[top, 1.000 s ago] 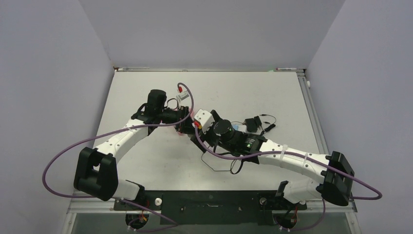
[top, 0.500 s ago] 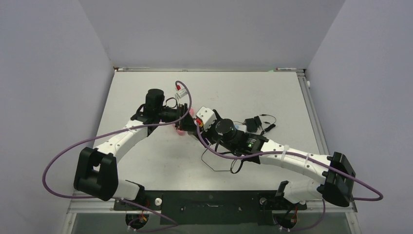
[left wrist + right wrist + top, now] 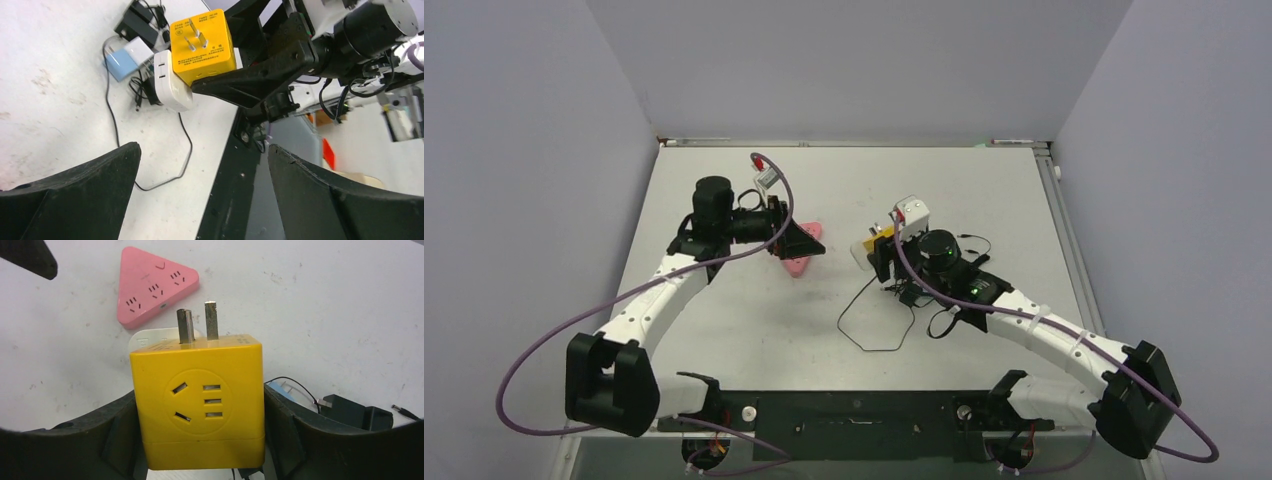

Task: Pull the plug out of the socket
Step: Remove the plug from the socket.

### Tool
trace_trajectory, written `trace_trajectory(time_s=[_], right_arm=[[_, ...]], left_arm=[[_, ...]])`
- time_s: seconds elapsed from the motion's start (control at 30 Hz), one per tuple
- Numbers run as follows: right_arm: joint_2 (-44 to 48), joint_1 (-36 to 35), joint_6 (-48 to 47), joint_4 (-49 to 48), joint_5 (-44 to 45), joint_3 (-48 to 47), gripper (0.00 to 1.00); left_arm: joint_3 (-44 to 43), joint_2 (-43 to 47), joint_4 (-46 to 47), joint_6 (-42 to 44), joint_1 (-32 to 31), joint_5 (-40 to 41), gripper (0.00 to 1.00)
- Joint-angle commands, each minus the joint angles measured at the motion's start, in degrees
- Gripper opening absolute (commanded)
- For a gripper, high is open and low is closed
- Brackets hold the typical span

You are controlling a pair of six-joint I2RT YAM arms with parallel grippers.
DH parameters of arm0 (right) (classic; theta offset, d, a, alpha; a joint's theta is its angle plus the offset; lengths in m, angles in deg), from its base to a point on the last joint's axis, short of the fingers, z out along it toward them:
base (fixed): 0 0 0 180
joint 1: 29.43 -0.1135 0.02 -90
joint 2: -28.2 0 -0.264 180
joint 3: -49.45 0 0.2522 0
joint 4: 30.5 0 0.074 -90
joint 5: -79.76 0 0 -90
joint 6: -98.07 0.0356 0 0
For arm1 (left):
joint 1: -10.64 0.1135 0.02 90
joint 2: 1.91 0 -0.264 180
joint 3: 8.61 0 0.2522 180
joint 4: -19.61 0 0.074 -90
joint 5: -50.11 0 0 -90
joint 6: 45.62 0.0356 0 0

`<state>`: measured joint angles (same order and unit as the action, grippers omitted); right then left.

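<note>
The two arms are now standing well apart over the white table (image 3: 944, 190), where half a second ago their grippers were crowded together near the middle. The yellow cube-shaped plastic plug (image 3: 197, 400) is not seated in the pink triangular plastic socket (image 3: 155, 287). Its metal prongs are showing bare and are pointing up and toward the back of the table.

The right gripper (image 3: 879, 255) is pinching the plug by its two side faces, with both fingers pressed flat against the yellow plastic. It has drawn back to the right and is holding the cube clear of the table. A white plastic adapter (image 3: 170, 80) is sitting against one side of the cube and travelling with it. A thin black cable (image 3: 864, 320) is looping across the table below it.

The left gripper (image 3: 802, 240) has risen a little, while the socket is still lying flat on the table left of centre. From above, the gripper's fingers are covering most of the pink body. Its jaws are spread wide with nothing between them in the left wrist view, and I cannot tell whether they are touching the socket.

A black charger (image 3: 949, 255) with its tangled lead is lying just beyond the right wrist, about where it was before.
</note>
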<state>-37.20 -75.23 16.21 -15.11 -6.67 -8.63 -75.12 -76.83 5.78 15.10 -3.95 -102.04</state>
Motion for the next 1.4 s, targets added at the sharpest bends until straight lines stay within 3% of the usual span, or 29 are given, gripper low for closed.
trace_trajectory(time_s=[0.0, 0.17, 0.33, 0.63, 1.0, 1.37], right_arm=[[4.1, 5.2, 9.3, -11.8, -9.4, 1.6, 0.05], [5.2, 7.9, 20.0, -22.8, -17.9, 5.0, 0.05], [5.5, 7.8, 23.9, -29.9, -22.9, 6.0, 0.05], [3.8, 5.9, 23.0, -29.4, -29.0, 3.1, 0.05], [2.1, 2.1, 19.6, -26.1, -28.1, -0.1, 0.05], [2.7, 5.3, 21.9, -27.1, -35.5, -0.9, 0.05]], left_arm=[[0.1, 7.6, 0.9, 7.1, -0.9, 6.0, 0.96], [2.8, 11.1, 5.4, 6.6, -4.4, 8.0, 0.96], [2.4, 9.1, 5.6, 5.1, -6.2, 7.2, 0.96], [3.0, 6.9, 8.6, 1.8, -7.9, 6.3, 0.96], [3.0, 5.6, 9.0, 1.0, -8.8, 6.9, 0.96], [1.6, 6.9, 4.9, 4.9, -8.7, 6.0, 0.98]])
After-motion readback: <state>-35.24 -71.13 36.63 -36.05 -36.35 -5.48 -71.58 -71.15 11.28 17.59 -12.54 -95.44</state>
